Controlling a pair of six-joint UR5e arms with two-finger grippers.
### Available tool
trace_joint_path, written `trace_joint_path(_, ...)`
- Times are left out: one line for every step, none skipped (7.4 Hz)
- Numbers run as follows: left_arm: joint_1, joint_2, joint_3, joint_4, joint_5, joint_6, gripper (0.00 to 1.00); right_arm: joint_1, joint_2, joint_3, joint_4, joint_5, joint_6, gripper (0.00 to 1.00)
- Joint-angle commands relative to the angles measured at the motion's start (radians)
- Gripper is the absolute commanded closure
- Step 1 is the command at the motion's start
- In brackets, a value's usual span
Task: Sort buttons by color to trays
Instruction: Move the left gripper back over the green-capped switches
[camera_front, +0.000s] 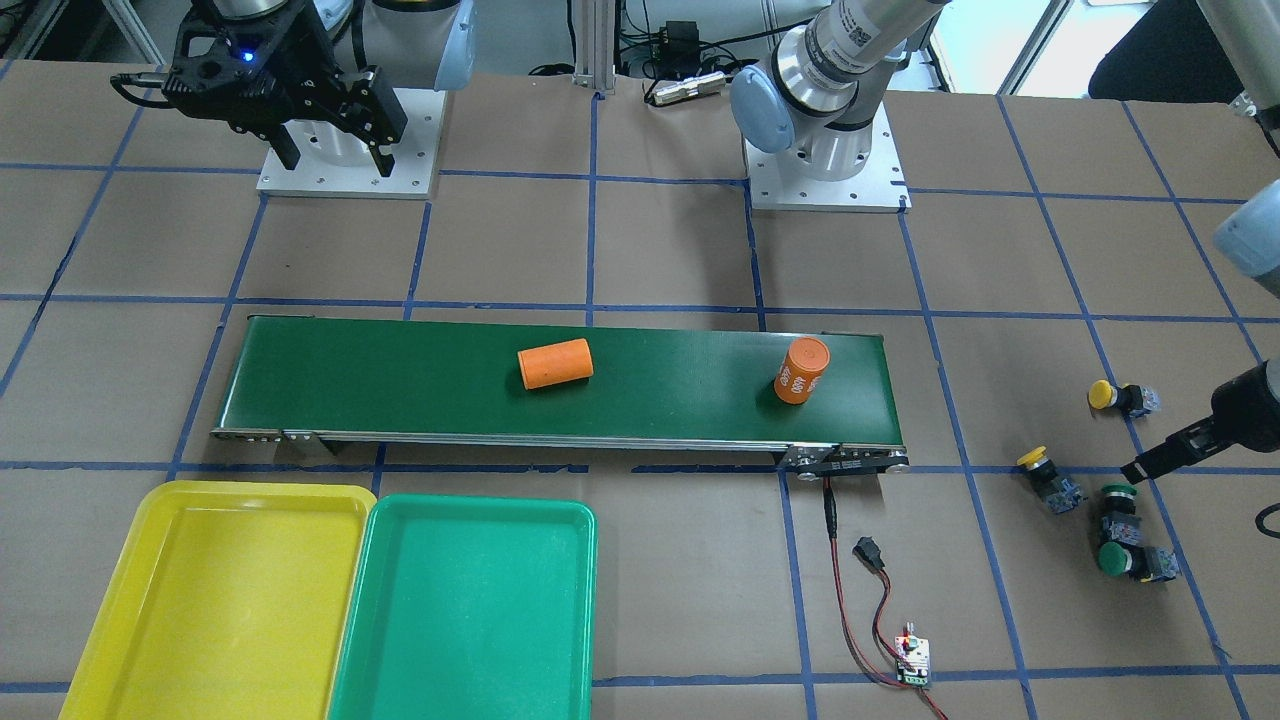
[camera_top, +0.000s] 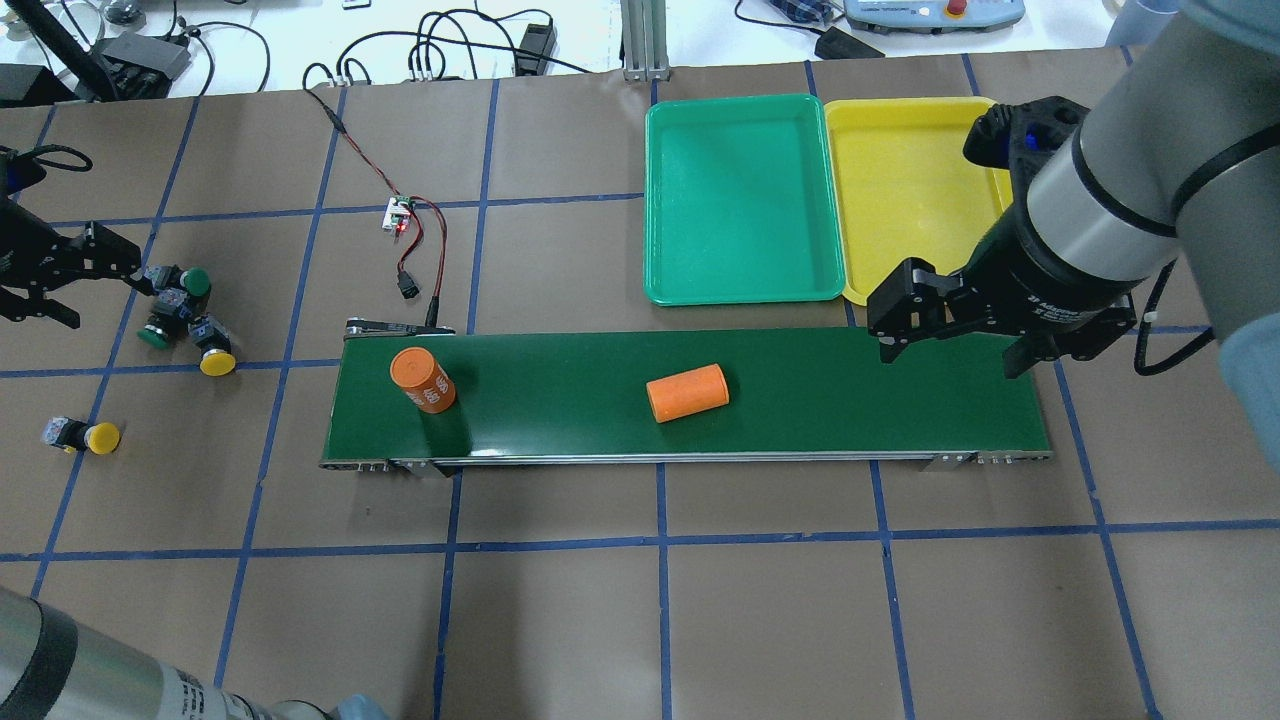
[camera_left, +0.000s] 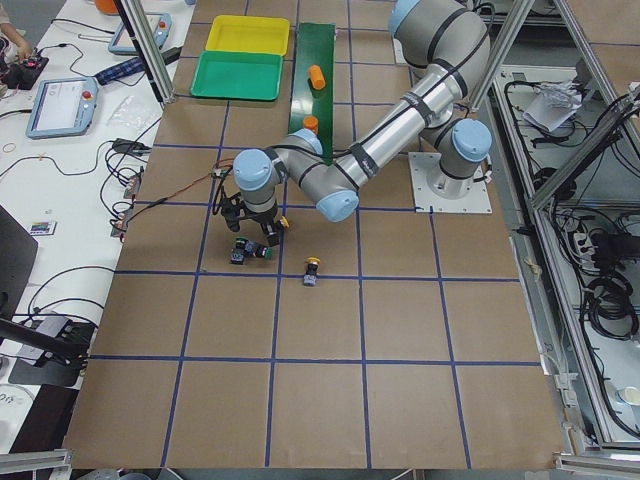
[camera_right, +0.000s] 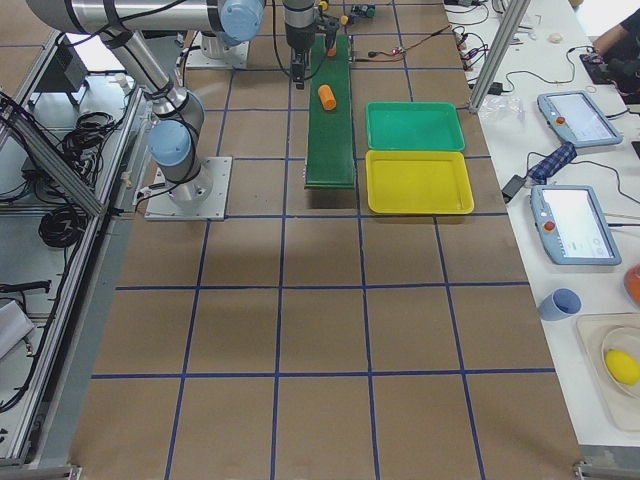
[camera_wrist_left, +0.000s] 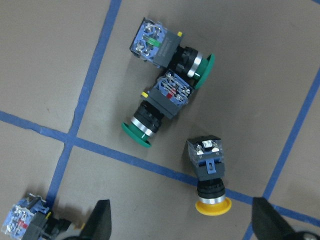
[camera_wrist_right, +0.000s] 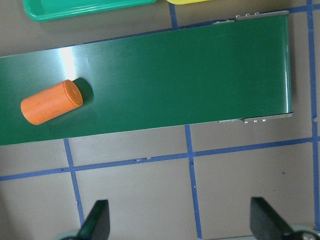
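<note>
Four buttons lie grouped on the paper. Two green buttons (camera_wrist_left: 197, 67) (camera_wrist_left: 139, 134) touch each other, a yellow button (camera_wrist_left: 212, 202) lies close beside them, and another yellow button (camera_front: 1103, 394) lies apart. My left gripper (camera_wrist_left: 182, 225) hangs open above this group with nothing between its fingers; from overhead the left gripper (camera_top: 98, 297) is just left of the green caps (camera_top: 196, 281). The yellow tray (camera_front: 215, 590) and green tray (camera_front: 465, 600) sit side by side, both empty. My right gripper (camera_top: 950, 355) is open and empty over the belt's end near the trays.
A long dark-green conveyor belt (camera_front: 400, 380) crosses the middle, carrying one orange cylinder (camera_front: 555, 364) on its side and one orange cylinder (camera_front: 803, 370) upright. A small circuit board (camera_front: 912, 660) with red-black wires lies by the belt's end. The arm bases (camera_front: 825, 170) stand behind.
</note>
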Motion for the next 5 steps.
trace_joint_path(0.029, -0.067, 0.014, 0.05, -0.002, -0.003, 0.0, -0.005, -0.002, -0.006, 0.006, -0.028, -0.016, 0.0)
trace_joint_path(0.036, -0.091, 0.003, 0.114, 0.003, -0.005, 0.0, -0.002, 0.0, -0.004, 0.004, -0.021, -0.012, 0.0)
trace_joint_path(0.033, -0.093, -0.002, 0.113, 0.004, -0.01, 0.0, -0.002, 0.003, 0.0, -0.025, -0.021, -0.013, 0.0)
trace_joint_path(0.035, -0.096, -0.011, 0.111, -0.005, -0.005, 0.0, -0.002, 0.001, 0.002, -0.031, -0.026, -0.019, 0.0)
trace_joint_path(0.035, -0.096, -0.012, 0.104, 0.0, 0.013, 0.0, -0.002, -0.002, -0.001, -0.033, -0.031, -0.016, 0.0)
